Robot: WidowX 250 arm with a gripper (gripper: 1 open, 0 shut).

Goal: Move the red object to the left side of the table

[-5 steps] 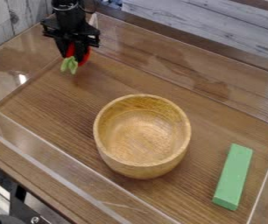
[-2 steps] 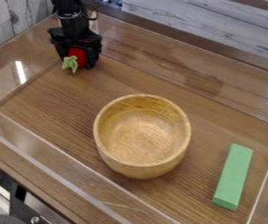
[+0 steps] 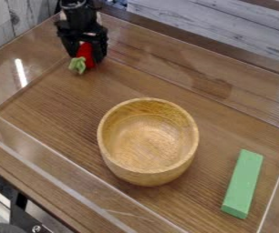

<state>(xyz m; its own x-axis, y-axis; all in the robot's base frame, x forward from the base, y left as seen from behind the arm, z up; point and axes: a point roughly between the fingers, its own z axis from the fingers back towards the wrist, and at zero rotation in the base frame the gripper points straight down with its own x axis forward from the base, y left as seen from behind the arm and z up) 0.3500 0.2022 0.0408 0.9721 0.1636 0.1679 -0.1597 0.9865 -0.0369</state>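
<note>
— Green block [image 3: 242, 183] and wooden bowl [image 3: 149, 140] sit nearest the camera; does either one matter to the job?

— Neither seems to; both rest apart from the action on the brown worktop [image 3: 56, 109].

— Where is the red object [image 3: 81, 63]?

— It lies at the far left corner of the worktop, leafy end toward the camera, under the gripper [image 3: 84, 56].

— Does the gripper hold it?

— The fingers stand spread on either side, which suggests a release: the strawberry likely sits where the task wants it.

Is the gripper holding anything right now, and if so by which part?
Nothing is held: the gripper stands open over the red object, which lies on the table between its fingers.
</note>
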